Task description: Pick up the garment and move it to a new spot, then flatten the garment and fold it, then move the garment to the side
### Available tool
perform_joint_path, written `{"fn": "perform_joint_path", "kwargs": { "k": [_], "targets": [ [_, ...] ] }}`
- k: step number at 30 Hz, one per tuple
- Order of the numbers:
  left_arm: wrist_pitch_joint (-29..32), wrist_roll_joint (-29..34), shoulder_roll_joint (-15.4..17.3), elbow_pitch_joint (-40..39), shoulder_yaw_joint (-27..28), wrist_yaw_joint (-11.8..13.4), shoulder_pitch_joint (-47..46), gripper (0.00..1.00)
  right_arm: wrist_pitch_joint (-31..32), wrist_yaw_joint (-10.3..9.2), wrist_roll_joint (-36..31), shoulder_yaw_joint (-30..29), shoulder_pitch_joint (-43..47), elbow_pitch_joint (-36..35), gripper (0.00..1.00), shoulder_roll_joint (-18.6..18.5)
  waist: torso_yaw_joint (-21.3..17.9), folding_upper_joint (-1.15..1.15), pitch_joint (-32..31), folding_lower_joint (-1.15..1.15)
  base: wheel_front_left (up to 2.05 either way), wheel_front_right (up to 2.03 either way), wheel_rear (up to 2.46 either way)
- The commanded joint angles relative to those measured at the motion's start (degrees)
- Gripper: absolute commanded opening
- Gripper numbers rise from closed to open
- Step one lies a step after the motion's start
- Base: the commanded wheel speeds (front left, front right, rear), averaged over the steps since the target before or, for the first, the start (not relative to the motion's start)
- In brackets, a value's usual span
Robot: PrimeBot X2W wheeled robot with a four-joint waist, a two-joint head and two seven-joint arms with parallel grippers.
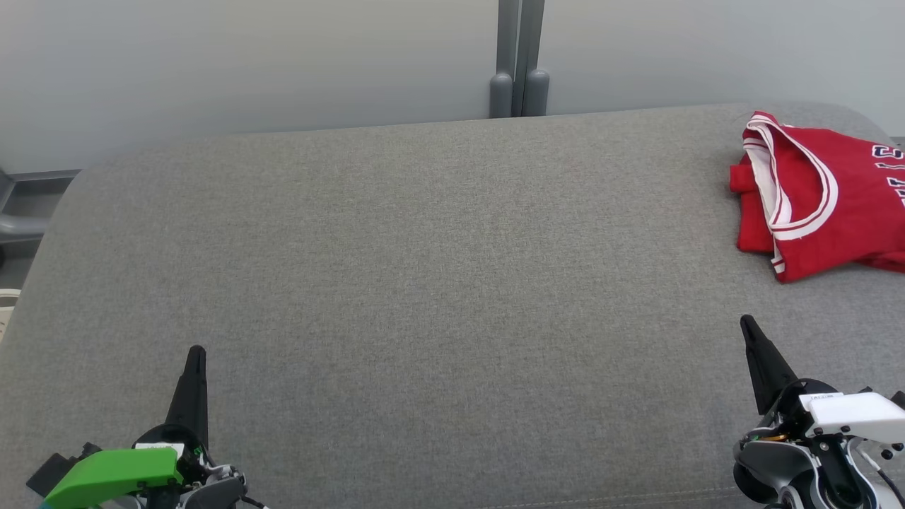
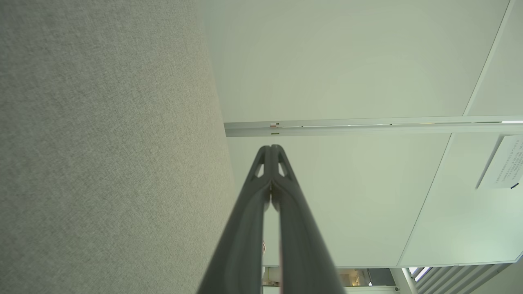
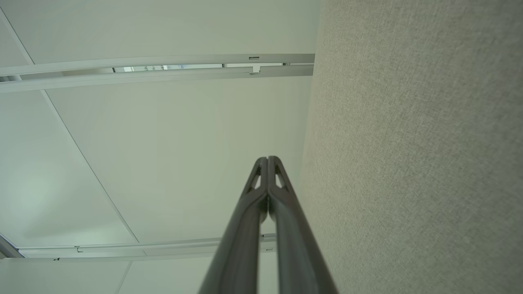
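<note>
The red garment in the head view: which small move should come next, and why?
Probably none: keep the right hand still and leave the red garment. It lies folded at the far right of the grey surface, nearer that hand than the left hand, and both hands are shut and apart from it.
</note>
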Motion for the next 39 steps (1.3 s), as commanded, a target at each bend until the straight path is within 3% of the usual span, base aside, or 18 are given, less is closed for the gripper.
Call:
{"fn": "perform_joint_path", "kwargs": {
  "k": [1,39],
  "targets": [
    [0.2,0.2,0.0,-0.1,0.3,-0.3,-1.0,0.0,0.4,0.02,-0.4,-0.1,0.3,-0.2,0.0,-0.1,0.0,0.0,0.0,0.0,0.0,0.0,0.0],
    [0.3,0.3,-0.1,-0.1,0.4,-0.3,-1.0,0.0,0.4,0.02,-0.5,-0.2,0.3,-0.2,0.0,0.0,0.0,0.0,0.0,0.0,0.0,0.0,0.0]
  ]
}}
